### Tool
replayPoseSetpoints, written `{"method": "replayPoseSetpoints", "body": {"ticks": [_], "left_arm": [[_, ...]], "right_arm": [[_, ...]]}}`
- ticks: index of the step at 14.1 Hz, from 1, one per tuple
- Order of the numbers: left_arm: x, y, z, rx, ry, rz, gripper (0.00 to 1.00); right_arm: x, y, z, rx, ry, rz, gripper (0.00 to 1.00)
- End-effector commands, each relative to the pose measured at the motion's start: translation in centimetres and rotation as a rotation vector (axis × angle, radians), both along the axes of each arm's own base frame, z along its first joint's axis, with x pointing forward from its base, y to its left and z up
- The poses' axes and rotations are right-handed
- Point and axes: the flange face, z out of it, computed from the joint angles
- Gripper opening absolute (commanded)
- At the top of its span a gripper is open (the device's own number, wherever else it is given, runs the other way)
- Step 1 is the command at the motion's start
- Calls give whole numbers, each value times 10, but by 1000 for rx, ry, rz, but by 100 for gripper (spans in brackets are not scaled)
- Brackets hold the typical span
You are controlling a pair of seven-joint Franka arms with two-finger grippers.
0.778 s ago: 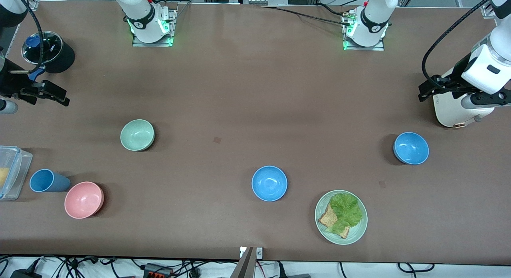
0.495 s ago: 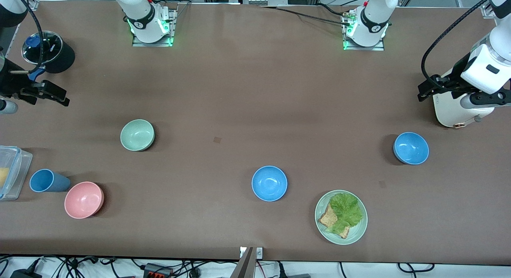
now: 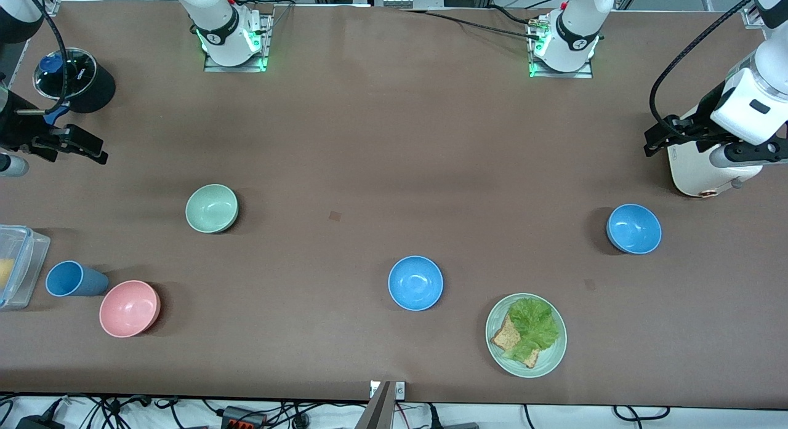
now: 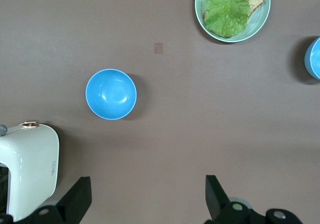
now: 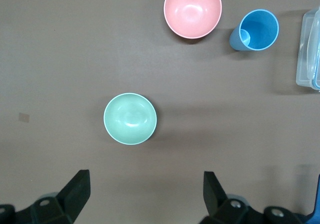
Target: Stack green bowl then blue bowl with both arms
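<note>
The left arm reaches out over its end of the brown counter point(image 3: 369, 140), and the left gripper point(image 3: 660, 140) hangs up in the air above a white rounded appliance point(image 3: 695, 170). Its two black fingers point(image 4: 77, 199) are spread wide apart and hold nothing. The right arm does the same at the other end. The right gripper point(image 3: 77, 147) hangs over the counter near a black round pot with a clear lid point(image 3: 74, 79), and its fingers point(image 5: 75, 191) are also wide apart with nothing between them.

Both arms are cut off by the picture edges, so only parts of them show. The white appliance is partly hidden under the left arm. A clear plastic box point(image 3: 15, 266) is cut off at the edge too.

The small round pale green bowl point(image 3: 212, 208) sits upright with its mouth facing up, toward the right arm's end. A small round bright blue bowl point(image 3: 415, 282) sits mouth up near the middle, close to the front camera. A second blue bowl like it point(image 3: 634, 228) sits toward the left arm's end, near the white appliance. Both are round, so they have no long side.

A pale green plate with lettuce and toast point(image 3: 526, 335) lies beside the middle blue bowl. A pink bowl point(image 3: 129, 308) and a blue cup standing upright are just beside each other.
</note>
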Motion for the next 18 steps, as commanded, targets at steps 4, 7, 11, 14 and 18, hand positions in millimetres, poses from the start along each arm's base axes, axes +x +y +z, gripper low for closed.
{"method": "replayPoseSetpoints", "body": {"ticks": [4, 7, 11, 14, 18], "left_arm": [[3, 2, 6, -12, 7, 11, 100], [3, 3, 6, -12, 6, 13, 100], [3, 4, 6, -12, 6, 15, 100], [3, 4, 6, -12, 6, 15, 100], [3, 4, 6, -12, 6, 15, 100]], "right_arm": [[29, 10, -70, -14, 68, 36, 100], [50, 22, -142, -29, 142, 58, 100], [64, 41, -232, -34, 219, 92, 100], [65, 32, -284, -35, 279, 80, 100], [58, 12, -336, -27, 355, 65, 100]]}}
